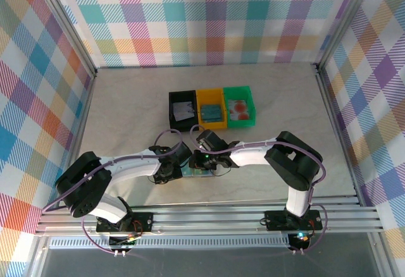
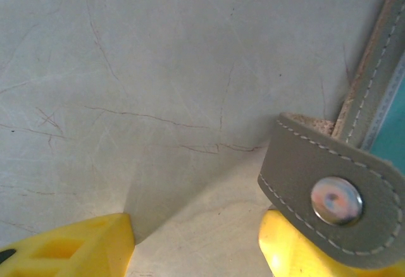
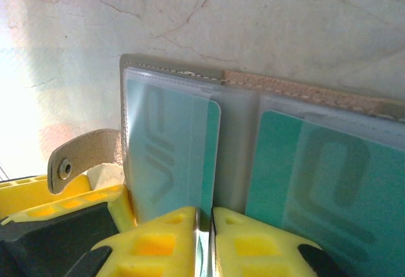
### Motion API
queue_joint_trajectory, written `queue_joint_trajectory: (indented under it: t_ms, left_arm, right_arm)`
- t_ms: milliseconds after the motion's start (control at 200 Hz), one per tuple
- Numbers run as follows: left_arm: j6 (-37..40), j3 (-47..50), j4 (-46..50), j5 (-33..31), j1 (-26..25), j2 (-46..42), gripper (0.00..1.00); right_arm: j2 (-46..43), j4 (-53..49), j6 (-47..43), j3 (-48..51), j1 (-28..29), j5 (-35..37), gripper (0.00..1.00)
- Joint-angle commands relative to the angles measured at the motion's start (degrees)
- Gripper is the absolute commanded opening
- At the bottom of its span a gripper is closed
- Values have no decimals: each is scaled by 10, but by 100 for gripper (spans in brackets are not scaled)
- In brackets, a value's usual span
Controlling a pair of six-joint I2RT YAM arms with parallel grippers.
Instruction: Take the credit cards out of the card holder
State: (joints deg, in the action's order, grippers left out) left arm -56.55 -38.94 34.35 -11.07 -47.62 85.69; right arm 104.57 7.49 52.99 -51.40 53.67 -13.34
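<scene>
**ITEM: card holder** [image 3: 237, 138], grey, folding. Lies open and flat on table [image 2: 158, 68] at near edge, between the two grippers, well apart from the trays.

**Contents, not yet out:**
- VIP card [image 3: 171, 157], teal, in clear pocket on strap side.
- second teal card [image 3: 316, 176], in the other pocket, edge sticking out toward the fold.
- More cards behind these: can't tell.

**Fittings:** strap tab [image 2: 329, 210] w/ metal snap, undone, sticking out sideways.

**Handlers:**
- right gripper [image 3: 204, 217]: fingers narrow, nearly together, over the lower corner of the VIP card beside the fold. A thin teal sliver sits between the tips, so prob. pinched on that card. Card alone or card plus sleeve: can't tell.
- left gripper [image 2: 196, 252]: fingers wide, nothing between them. Strap tab lies over one fingertip, so it looks to be steadying the holder, not gripping.

**Surroundings, far side of table, row of three touching:**
- black tray [image 1: 183, 95] w/ whitish card [image 1: 184, 109].
- yellow tray [image 1: 211, 92] w/ teal card [image 1: 211, 111].
- green tray [image 1: 239, 90] w/ reddish card [image 1: 238, 107].

**Status (est.):** three cards appear out and binned, two at least left. Past halfway. Step in hand: drawing the VIP card from its pocket.
</scene>
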Motion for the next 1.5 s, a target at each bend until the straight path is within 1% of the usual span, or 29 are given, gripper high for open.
queue_joint_trajectory:
  t_ms: [0, 210, 320, 565, 840, 1165, 1495]
  left_arm:
    - [8, 86, -315, 190, -10, 168, 58]
    - [12, 89, -311, 188, -8, 162, 58]
    - [13, 90, -309, 188, -8, 160, 58]
    - [19, 90, -290, 183, 1, 137, 59]
    - [25, 87, -272, 178, 9, 117, 59]
    - [25, 87, -271, 178, 11, 114, 59]
    - [23, 88, -274, 181, 12, 116, 59]
  right_arm:
    - [0, 52, -16, 8, 4, -29, 11]
    - [-2, 61, -14, 11, 4, -37, 6]
    - [-7, 67, -13, 15, 4, -40, 0]
    - [-43, 62, -17, 37, 2, -21, 0]
    - [-70, 63, -12, 60, -10, -19, 0]
    - [-107, 51, -17, 85, -24, -16, 0]
    - [-123, 35, -26, 92, -34, -20, 0]
